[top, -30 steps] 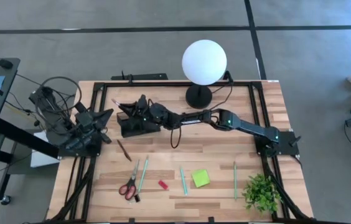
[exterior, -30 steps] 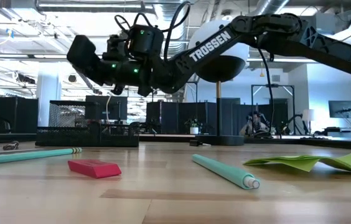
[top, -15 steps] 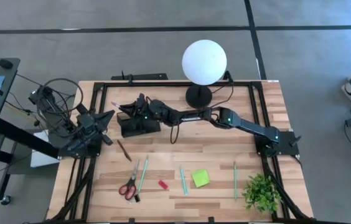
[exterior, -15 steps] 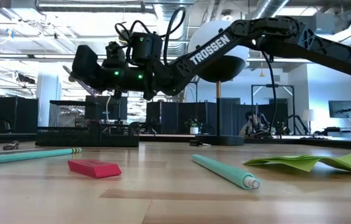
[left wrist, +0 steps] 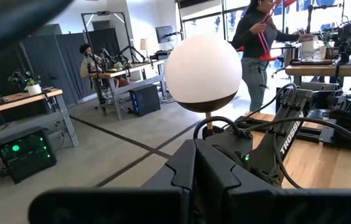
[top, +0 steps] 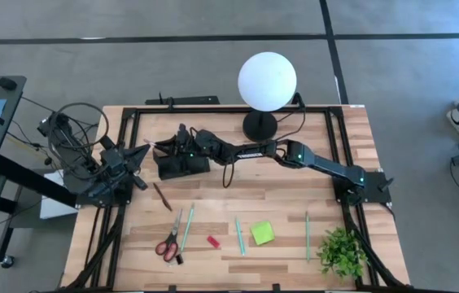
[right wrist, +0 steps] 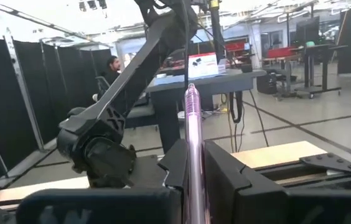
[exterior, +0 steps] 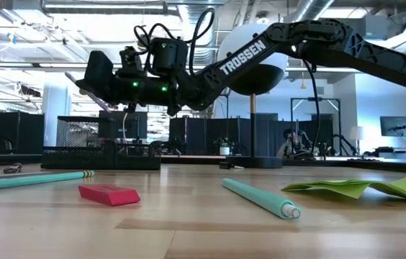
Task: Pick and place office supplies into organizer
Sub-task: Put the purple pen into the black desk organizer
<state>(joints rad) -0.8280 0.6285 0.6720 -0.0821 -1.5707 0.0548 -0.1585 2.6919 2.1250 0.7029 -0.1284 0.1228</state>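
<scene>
Left gripper (top: pixel 142 150) idling clenched, empty, beside organizer (top: pixel 182 163); right gripper (top: pixel 163 145) clamping pink pen (right wrist: pixel 193 155), hovering above organizer; brown pen (top: pixel 163 196), scissors (top: pixel 170 241), teal pens, sticky pad (top: pixel 262 233) waiting well below jaws

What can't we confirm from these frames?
- Organizer contents: high view, the right arm's end effector covers it; low view, its walls hide the inside.
- Pink pen tip: right wrist view, the end effector's fingers hide the lower end.
- Left end effector: parked at the table's edge; left wrist view faces the room.
</scene>
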